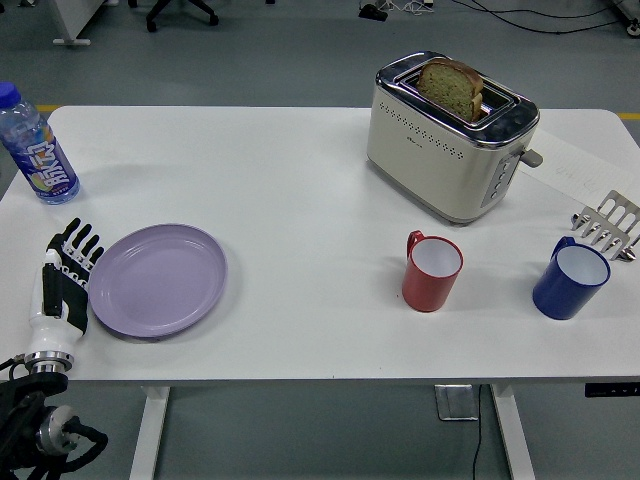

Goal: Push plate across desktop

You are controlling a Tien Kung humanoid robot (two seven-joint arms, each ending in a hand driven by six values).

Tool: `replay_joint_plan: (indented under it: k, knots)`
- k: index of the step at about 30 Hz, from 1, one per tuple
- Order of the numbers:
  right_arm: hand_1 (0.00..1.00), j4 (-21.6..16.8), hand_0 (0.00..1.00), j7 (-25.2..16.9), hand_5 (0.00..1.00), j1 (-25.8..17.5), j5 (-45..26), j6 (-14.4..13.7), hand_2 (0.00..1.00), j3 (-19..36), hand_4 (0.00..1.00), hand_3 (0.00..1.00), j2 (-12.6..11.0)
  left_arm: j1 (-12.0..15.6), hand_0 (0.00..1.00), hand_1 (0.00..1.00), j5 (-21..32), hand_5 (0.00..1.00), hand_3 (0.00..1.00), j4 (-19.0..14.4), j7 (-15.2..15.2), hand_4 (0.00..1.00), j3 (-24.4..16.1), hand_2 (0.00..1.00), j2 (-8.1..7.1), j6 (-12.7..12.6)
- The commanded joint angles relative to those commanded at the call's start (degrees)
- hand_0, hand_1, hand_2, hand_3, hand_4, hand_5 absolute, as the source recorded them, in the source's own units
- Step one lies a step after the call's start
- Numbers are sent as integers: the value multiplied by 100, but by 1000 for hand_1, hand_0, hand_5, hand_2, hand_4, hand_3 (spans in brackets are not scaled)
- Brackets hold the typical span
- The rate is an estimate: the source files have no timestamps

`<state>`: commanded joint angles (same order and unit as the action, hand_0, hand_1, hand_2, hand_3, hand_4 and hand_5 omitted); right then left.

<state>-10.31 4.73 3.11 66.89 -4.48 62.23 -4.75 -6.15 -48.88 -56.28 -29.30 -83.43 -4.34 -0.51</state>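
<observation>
You get bright, even overhead light: the bench [300,180] is near-white, shadows beneath the toaster [450,135] and mugs are soft, focus is sharp, and edges bow slightly.

White table [300,180], plate [157,280], bottle [36,148], toaster [450,140], red mug [432,271], blue mug [571,279], rack [608,224]

Left hand [63,283] flat, fingers seemingly extended

Open tabletop [300,180] right of purple plate [157,279] as far as red mug [431,271]. Beyond that, blue mug [570,280] near right edge. Cream toaster [450,135] with bread slice [452,88] at far centre-right; metal rack [608,224] far right. Drink bottle [36,148] at far left corner. Left hand [62,285] touching plate's left rim.
</observation>
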Motion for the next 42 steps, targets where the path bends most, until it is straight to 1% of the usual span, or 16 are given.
replay_joint_plan:
  k: [9, 25, 42]
  knots:
    - [546, 0, 602, -9, 347, 17, -3, 2, 650, -6, 137, 615, -3, -64, 879, 895, 30, 998, 897, -8, -45, 499, 93, 918, 116, -33]
    - [546, 0, 601, -11, 349, 32, 10, 10, 649, -27, 138, 615, -15, -131, 883, 897, 128, 998, 897, -72, -88, 495, 370, 921, 174, -61]
    - [545, 0, 601, -13, 350, -6, 5, 7, 650, -27, 139, 615, -21, -127, 891, 903, 193, 998, 900, -84, -93, 491, 703, 929, 224, -84]
